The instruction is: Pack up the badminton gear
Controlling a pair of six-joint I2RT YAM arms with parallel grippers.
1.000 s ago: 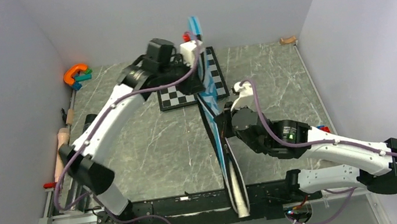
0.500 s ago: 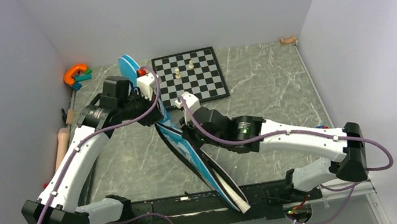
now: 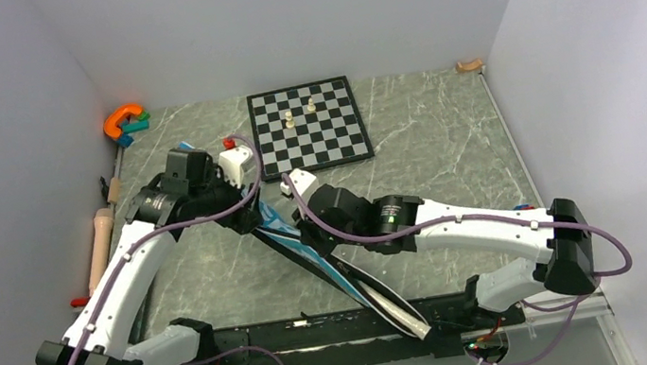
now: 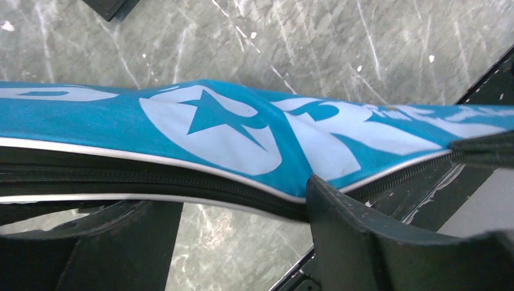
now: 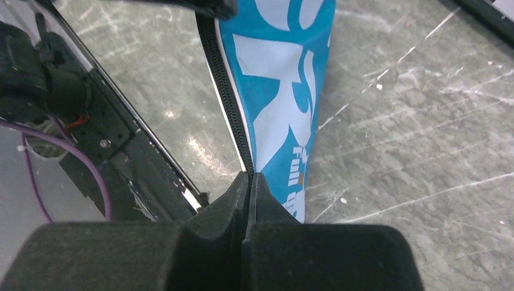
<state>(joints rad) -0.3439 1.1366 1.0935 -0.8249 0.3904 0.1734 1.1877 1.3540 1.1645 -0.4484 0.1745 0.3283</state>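
Observation:
The blue "SPORT" bag [image 3: 337, 274] of the badminton gear stands on edge, running diagonally from the left arm down to the near rail. In the left wrist view the bag [image 4: 242, 127] and its black zipper edge cross just beyond my left gripper [image 4: 236, 200]. That gripper is open, its right finger [image 4: 339, 206] touching the bag's piping. My right gripper [image 5: 250, 179] is shut on the zipper edge of the bag [image 5: 285, 73]. From above, the left gripper [image 3: 259, 212] and right gripper [image 3: 306, 235] sit close together at the bag's middle.
A chessboard [image 3: 333, 143] with two pale pieces lies at the back centre. An orange C-shaped toy [image 3: 122, 120] sits in the back left corner. A wooden stick [image 3: 101, 240] lies along the left wall and a small wooden piece [image 3: 469, 66] at the back right. The black rail [image 3: 302, 329] runs along the near edge.
Both arms swung left and the bag tipped from upright at the centre to a low diagonal. The left gripper opened and let go of the bag; the right stayed shut on it.

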